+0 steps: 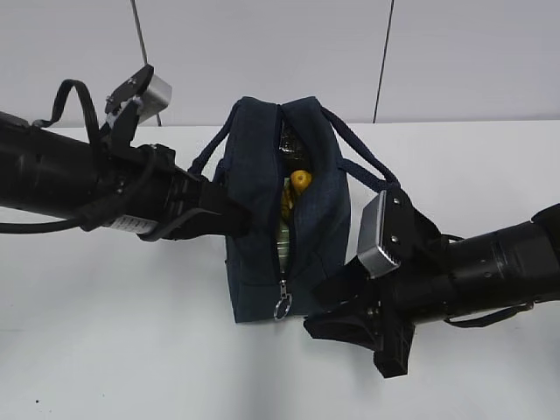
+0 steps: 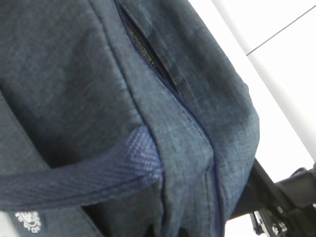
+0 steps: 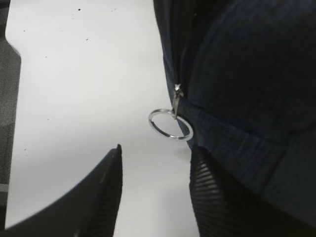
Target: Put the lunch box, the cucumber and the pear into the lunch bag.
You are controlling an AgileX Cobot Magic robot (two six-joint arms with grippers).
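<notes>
The navy lunch bag [image 1: 262, 254] stands upright at the table's middle with its top zipper partly open. In the gap I see the yellow pear [image 1: 300, 181], a pale green strip of the lunch box [image 1: 284, 234] below it, and a dark shape at the far end that may be the cucumber [image 1: 290, 140]. My left gripper [image 1: 229, 219] is pressed into the bag's left side; bunched fabric [image 2: 187, 163] and a handle [image 2: 74, 182] fill its wrist view and hide the fingers. My right gripper [image 3: 156, 148] is open and empty just short of the zipper's metal ring pull [image 3: 170, 123], and also shows in the exterior view [image 1: 354, 343].
The bag stands on a white table [image 1: 105, 350] with a white wall behind. Both dark arms reach in from the sides close to the bag. The bag's right handle [image 1: 363, 157] hangs toward the right arm.
</notes>
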